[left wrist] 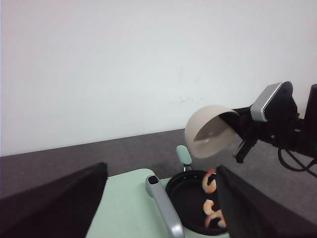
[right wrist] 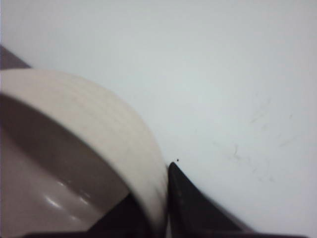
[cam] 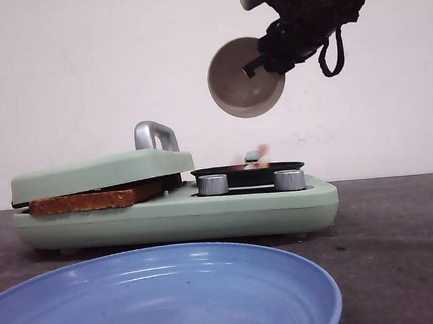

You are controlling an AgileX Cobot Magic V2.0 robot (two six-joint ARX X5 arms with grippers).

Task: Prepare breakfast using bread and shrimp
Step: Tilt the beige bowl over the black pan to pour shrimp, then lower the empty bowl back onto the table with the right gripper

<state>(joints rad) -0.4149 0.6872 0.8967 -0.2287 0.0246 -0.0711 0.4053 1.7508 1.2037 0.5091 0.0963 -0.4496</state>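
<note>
A browned slice of bread point(cam: 96, 199) lies under the closed lid point(cam: 101, 173) of the mint-green breakfast maker point(cam: 175, 214), its crust edge showing. Beside the lid sits a black pan point(cam: 247, 170) holding pink shrimp point(left wrist: 210, 181); one shrimp point(cam: 252, 156) is blurred just above the pan. High over the pan my right gripper point(cam: 264, 57) is shut on the rim of a beige bowl point(cam: 243, 77), tipped on its side and empty. In the left wrist view my left gripper point(left wrist: 161, 171) is open above the lid's grey handle point(left wrist: 163, 206), gripping nothing.
A large blue plate point(cam: 159, 294) fills the near foreground in front of the breakfast maker. Two silver knobs point(cam: 213, 184) sit on its front by the pan. The pan's mint handle point(left wrist: 184, 154) points toward the white back wall. The tabletop is dark grey.
</note>
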